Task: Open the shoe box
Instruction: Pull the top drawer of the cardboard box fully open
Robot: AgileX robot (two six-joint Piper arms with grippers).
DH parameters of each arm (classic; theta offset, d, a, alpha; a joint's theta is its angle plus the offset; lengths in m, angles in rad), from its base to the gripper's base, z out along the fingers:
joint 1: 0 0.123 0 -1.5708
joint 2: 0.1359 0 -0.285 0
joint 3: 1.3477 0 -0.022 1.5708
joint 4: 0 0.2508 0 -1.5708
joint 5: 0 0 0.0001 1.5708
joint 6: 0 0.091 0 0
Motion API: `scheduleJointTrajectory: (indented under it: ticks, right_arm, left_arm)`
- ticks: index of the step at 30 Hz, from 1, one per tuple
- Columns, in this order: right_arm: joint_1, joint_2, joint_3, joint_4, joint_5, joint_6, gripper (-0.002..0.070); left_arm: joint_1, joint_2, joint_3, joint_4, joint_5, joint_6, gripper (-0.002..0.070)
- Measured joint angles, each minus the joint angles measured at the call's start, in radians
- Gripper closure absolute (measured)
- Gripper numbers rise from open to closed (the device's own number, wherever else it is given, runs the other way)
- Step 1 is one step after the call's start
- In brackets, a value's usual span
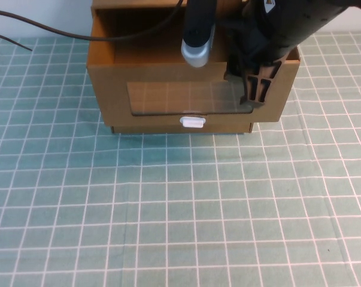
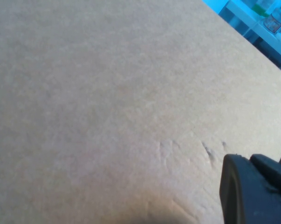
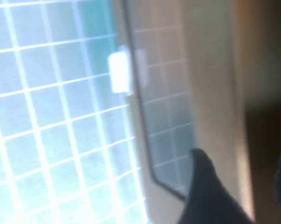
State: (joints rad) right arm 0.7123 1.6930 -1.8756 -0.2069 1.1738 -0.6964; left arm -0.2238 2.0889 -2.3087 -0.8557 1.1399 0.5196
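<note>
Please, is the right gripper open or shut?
Open: right gripper, at the brown cardboard shoe box front, shows fingers apart; left gripper, shut, faces cardboard.

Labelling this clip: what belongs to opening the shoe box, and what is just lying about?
Job: shoe box, its white tab, right hand open at its front right corner, left hand shut by cardboard face.
Lying about: dark cable, checked cloth.

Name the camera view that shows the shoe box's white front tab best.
High view: the white tab shows whole, low on the shoe box front, with the right gripper open at the window's right edge. Right wrist view catches the tab at a steep slant. Left wrist view shows only cardboard beside the shut left gripper.
</note>
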Motion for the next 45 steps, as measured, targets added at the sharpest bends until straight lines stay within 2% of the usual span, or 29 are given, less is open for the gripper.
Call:
scheduleJointTrajectory:
  ticks: [6,8,11,14,19,32,35,40,42,45]
  right_arm:
    - [0.0,0.068,0.0,-0.02,-0.025,0.0,0.0389]
    - [0.0,0.094,0.0,-0.009,-0.026,-0.004,0.0439]
    - [0.0,0.105,0.0,0.041,-0.005,-0.067,0.0584]
    - [0.0,0.103,0.0,0.134,0.047,-0.145,0.0643]
    - [0.0,0.066,0.0,0.251,0.083,-0.172,0.0661]
    - [0.0,-0.002,0.011,0.272,0.118,-0.129,0.066]
    - [0.0,0.007,0.011,0.255,0.118,-0.093,0.061]
    - [0.0,0.025,0.011,0.234,0.093,-0.048,0.0381]
    - [0.0,0.025,0.011,0.24,0.092,-0.045,0.0316]
    - [0.001,0.021,0.011,0.257,0.089,-0.045,0.0274]
  left_arm:
    - [0.0,0.0,0.0,0.0,0.0,0.0,0.0677]
    - [0.0,0.0,0.0,0.0,-0.004,0.0,0.0677]
    - [0.0,0.0,0.0,0.0,-0.006,0.0,0.0677]
    - [0.0,0.0,0.0,0.015,-0.012,0.0,0.0677]
    - [0.0,0.0,0.0,0.031,-0.021,0.0,0.0677]
    - [0.0,0.0,0.0,0.034,-0.022,0.0,0.0677]
    - [0.0,0.0,0.0,0.034,-0.022,0.0,0.0677]
    - [0.0,0.0,0.0,0.03,-0.02,0.0,0.0677]
    - [0.0,0.0,0.0,0.03,-0.012,0.0,0.0677]
    - [0.0,0.0,-0.008,0.03,0.011,0.0,0.0677]
